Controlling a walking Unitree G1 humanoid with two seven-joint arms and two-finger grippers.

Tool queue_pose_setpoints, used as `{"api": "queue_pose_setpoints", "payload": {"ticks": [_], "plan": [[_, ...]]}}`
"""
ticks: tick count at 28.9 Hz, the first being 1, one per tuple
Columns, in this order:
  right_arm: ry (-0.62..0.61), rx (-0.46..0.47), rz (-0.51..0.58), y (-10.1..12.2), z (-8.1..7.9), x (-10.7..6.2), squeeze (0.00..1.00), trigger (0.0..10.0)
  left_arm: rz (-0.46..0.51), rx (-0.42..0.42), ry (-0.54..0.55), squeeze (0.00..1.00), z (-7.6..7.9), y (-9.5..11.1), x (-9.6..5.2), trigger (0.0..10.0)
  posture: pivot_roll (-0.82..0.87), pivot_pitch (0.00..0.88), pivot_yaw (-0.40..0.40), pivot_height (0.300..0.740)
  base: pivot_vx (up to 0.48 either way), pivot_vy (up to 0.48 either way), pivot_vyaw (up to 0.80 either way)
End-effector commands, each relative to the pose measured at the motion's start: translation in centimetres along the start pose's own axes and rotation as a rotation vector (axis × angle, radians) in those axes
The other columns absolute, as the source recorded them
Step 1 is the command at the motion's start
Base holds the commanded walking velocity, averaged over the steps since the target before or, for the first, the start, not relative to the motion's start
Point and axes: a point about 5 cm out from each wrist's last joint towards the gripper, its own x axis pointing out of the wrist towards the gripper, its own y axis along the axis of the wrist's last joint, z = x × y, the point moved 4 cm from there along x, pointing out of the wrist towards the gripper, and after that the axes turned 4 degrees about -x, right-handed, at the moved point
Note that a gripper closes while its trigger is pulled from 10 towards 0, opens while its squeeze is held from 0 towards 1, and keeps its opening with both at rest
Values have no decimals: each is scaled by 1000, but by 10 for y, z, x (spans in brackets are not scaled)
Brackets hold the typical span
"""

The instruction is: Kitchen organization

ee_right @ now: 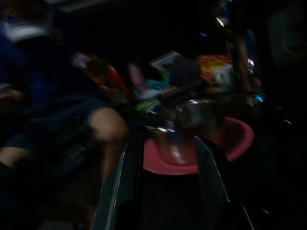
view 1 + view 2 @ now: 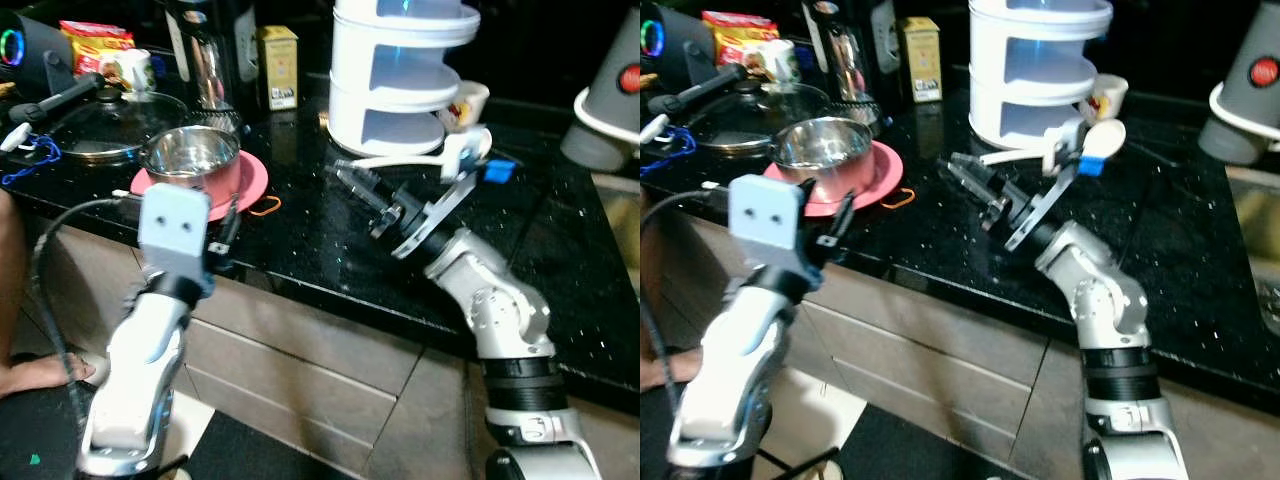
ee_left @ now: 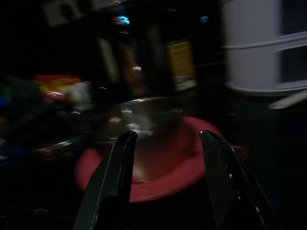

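Note:
A steel bowl (image 2: 195,152) sits on a pink plate (image 2: 255,180) near the front edge of the black counter (image 2: 330,250). My left gripper (image 2: 226,226) hovers at the counter's edge just in front of the plate, open, with nothing between its fingers (image 3: 117,163). In the left wrist view the bowl (image 3: 139,120) and plate (image 3: 192,163) lie just beyond the fingertips. My right gripper (image 2: 342,173) is above the counter to the right of the plate, open and empty, pointing toward it. Through its fingers (image 1: 206,167) the bowl (image 1: 184,129) appears farther off.
A white tiered rack (image 2: 400,70), a white ladle (image 2: 400,160) and a mug (image 2: 467,103) stand behind the right gripper. A glass-lidded pan (image 2: 110,122), a yellow box (image 2: 278,65) and bottles are at the back left. A person's foot (image 2: 40,372) is on the floor, left.

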Motion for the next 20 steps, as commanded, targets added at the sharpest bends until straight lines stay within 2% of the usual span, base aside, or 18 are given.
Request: {"api": "queue_pose_setpoints", "payload": {"ticks": [1,3,4,5,6,7,8,13,14,15,16,17,20], "plan": [[-59,-31,-30,-6,7,3,0,10000,10,61,32,0,-15,6,6,10000,54,11,-41,732,0,0,0],[-59,-31,-30,-6,7,3,0,10000,10,61,32,0,-15,6,6,10000,54,11,-41,732,0,0,0],[-69,-43,-40,-9,7,4,0,10000,16,86,50,0,-25,9,10,10000,54,13,-41,732,0,0,0],[-69,-43,-40,-9,7,4,0,10000,16,86,50,0,-25,9,10,10000,54,13,-41,732,0,0,0],[-70,-53,-48,-13,5,5,0,10000,23,116,73,0,-40,12,16,10000,56,20,-41,732,0,0,0],[-70,-53,-48,-13,5,5,0,10000,23,116,73,0,-40,12,16,10000,56,20,-41,732,0,0,0],[-86,-71,-66,-18,3,6,0,10000,38,156,99,0,-61,20,27,10000,49,37,-41,732,0,0,456],[-103,-63,-62,-19,3,5,0,10000,66,174,74,0,-68,29,40,10000,32,49,-42,732,0,0,580],[-115,-62,-58,-19,4,5,0,10000,82,181,54,0,-68,33,47,10000,27,51,-43,732,0,0,0],[-115,-62,-58,-19,4,5,0,10000,82,181,54,0,-68,33,47,10000,27,51,-43,732,0,0,0],[-135,-77,-60,-18,6,5,0,10000,101,190,19,0,-68,39,58,10000,15,57,-44,732,0,0,0],[-145,-84,-64,-18,8,4,0,10000,108,192,-1,0,-66,41,62,10000,9,59,-45,732,0,0,0],[-160,-92,-68,-17,10,2,0,10000,119,198,-47,0,-61,45,70,10000,5,65,-44,732,0,0,0]]}}
